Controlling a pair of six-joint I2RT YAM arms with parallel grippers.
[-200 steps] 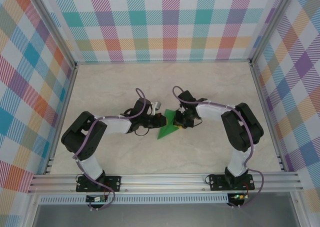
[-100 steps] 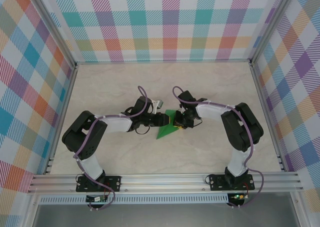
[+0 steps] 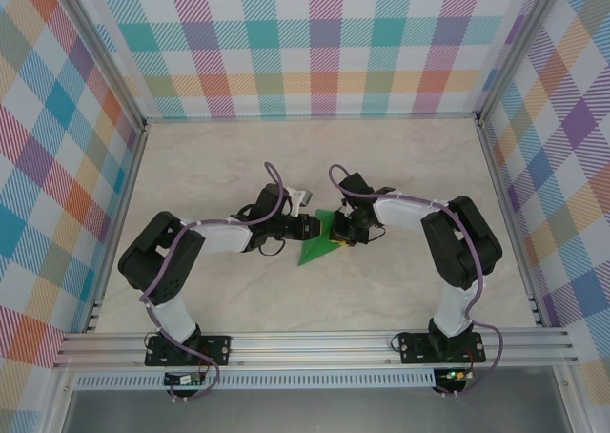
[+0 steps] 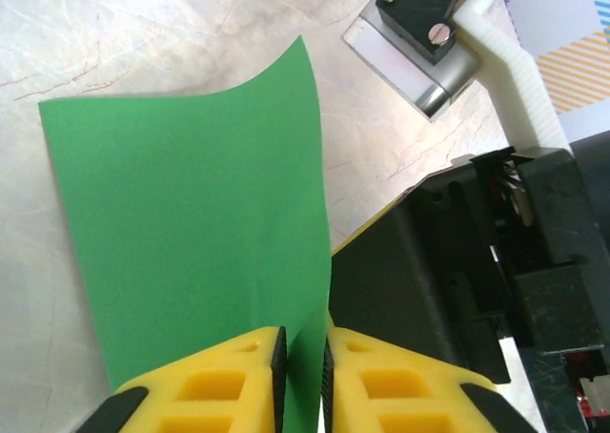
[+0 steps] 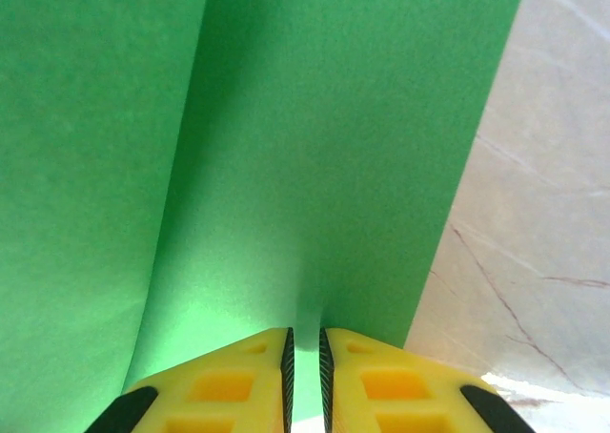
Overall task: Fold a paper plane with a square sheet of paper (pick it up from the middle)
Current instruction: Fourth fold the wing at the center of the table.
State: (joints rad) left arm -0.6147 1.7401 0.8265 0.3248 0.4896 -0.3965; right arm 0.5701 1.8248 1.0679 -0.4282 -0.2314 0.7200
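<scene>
Paper (image 3: 318, 248) green, creased to a pointed triangular shape, mid-table (image 3: 410, 166), between both grippers, tip pointing near-left. Partly lifted and curved off the surface. Left gripper (image 4: 303, 347) narrow, one edge of paper loose between yellow fingers (image 4: 224, 383). Right gripper (image 5: 303, 347) narrow too, at the opposite side, soft fold running up from its tips. Facing each other, close together; right gripper's black body just beside paper in left wrist view.

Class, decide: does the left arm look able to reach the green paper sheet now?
Likely yes: the left pincer is around an edge of the green paper sheet; nothing stands in its way.
</scene>
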